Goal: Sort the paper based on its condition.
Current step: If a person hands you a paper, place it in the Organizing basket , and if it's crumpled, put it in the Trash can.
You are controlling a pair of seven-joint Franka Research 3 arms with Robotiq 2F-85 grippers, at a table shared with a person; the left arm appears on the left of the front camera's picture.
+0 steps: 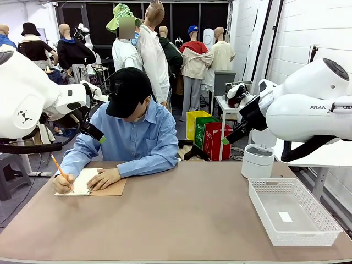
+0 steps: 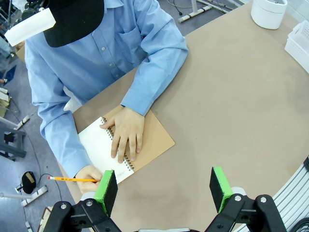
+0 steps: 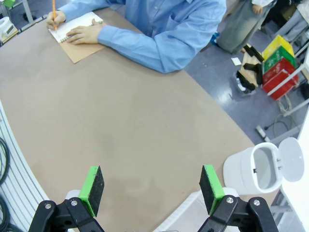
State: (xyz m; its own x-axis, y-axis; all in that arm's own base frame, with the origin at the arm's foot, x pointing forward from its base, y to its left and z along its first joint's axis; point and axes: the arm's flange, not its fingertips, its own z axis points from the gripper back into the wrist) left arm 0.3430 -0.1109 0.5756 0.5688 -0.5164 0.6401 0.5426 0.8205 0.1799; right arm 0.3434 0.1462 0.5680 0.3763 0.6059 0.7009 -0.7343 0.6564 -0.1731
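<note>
Two grippers: left gripper [image 2: 163, 175] and right gripper [image 3: 150, 171] are hanging open, empty.
Where: paper [image 2: 95, 144] is lying in the spiral notebook [image 2: 155, 140] at the bench's [image 1: 192, 220] left, person [image 1: 135, 140] writing on it.
Best move: waiting clear until that paper is coming free.

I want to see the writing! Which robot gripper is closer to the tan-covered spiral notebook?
Left. The left gripper hovers above the table side holding the notebook; the right gripper hangs over the opposite side.

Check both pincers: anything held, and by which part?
Neither. The left pincer and right pincer both stand open and empty above the table. The person's hand holds a pencil low on its shaft, near the tip.
</note>
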